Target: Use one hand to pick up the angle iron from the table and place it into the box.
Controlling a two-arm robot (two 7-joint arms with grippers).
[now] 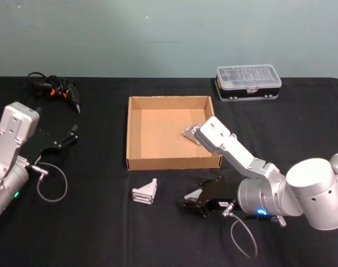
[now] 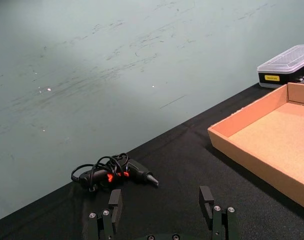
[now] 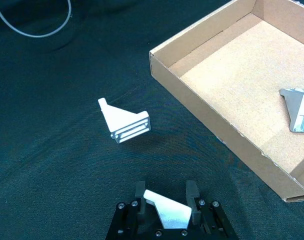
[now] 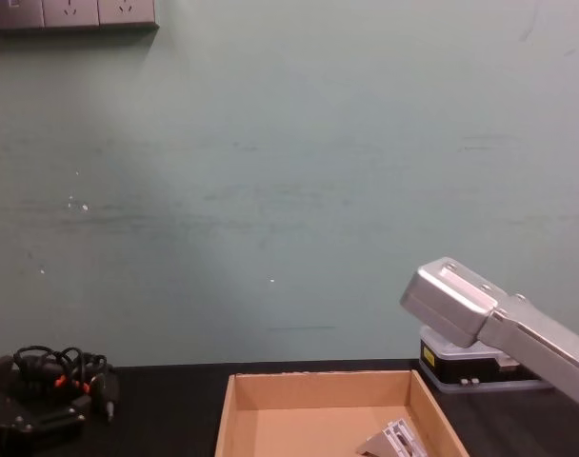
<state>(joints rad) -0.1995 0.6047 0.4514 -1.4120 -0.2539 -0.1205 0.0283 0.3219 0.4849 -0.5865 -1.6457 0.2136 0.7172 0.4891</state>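
Observation:
My right gripper [image 1: 194, 199] is low over the black table [image 1: 91, 222], in front of the box's near wall, shut on a silver angle iron [image 3: 167, 211] held between its fingers. A second angle iron [image 1: 145, 193] [image 3: 124, 121] lies loose on the table just to the left of that gripper. A third angle iron [image 1: 188, 133] [image 3: 298, 109] [image 4: 394, 440] rests inside the tan cardboard box [image 1: 137, 133] [image 3: 207, 112] [image 4: 234, 419], near its right wall. My left gripper [image 1: 66, 139] [image 2: 161, 202] is parked open at the table's left.
A clear-lidded black case [image 1: 248, 82] [image 2: 287, 65] stands behind the box at the right. A black tool with coiled cable [image 1: 55, 89] [image 2: 114, 172] lies at the back left. My right arm's link [image 1: 230, 147] [image 4: 489, 324] reaches over the box's right front corner.

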